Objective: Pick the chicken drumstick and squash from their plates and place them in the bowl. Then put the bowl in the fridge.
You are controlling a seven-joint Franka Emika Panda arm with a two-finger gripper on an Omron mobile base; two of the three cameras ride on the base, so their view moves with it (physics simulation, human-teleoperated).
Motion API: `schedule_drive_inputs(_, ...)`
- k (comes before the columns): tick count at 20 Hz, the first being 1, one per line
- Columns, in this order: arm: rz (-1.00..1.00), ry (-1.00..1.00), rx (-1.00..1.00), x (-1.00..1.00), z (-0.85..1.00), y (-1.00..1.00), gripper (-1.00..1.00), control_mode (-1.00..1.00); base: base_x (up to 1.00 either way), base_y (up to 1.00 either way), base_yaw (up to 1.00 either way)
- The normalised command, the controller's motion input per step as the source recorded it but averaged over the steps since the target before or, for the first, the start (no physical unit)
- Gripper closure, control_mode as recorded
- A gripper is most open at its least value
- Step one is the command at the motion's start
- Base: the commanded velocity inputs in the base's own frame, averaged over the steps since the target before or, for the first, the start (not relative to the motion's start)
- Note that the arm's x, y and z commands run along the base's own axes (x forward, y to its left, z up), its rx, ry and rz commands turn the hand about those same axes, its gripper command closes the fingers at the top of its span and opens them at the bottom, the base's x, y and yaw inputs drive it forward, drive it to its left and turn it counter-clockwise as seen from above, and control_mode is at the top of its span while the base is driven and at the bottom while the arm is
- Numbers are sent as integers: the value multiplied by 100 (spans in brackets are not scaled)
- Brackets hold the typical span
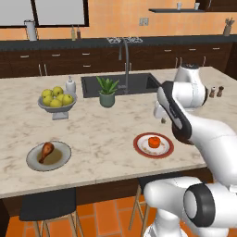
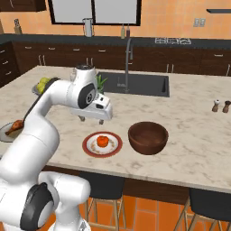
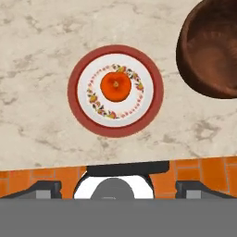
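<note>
the gripper point(image 2: 92, 119) hangs above the squash point(image 3: 115, 86) on its red-rimmed plate point(image 3: 78, 99) near the worktop's front edge, whether its fingers are spread or closed i cannot tell.

bowl point(image 3: 214, 48) cut off by the hand view's edge, grey-green plate point(image 2: 5, 131) half behind the arm

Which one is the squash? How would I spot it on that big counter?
Find the marble island counter with the sink. Near its front edge, beside the dark brown bowl, sits a white plate with a red rim. The squash is the small squat orange-red vegetable at its centre, unlike the yellow-green apples.
</note>
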Motion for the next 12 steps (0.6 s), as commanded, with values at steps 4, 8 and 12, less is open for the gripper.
schedule_drive_inputs(4,-21,4,20,81,-59,-12,-100,-100,0,0,0)
schedule_drive_inputs(8,-26,0,9,87,-62,11,-100,-100,0,0,0)
schedule_drive_inputs(12,-18,-1,-1,48,-64,12,-100,-100,0,0,0)
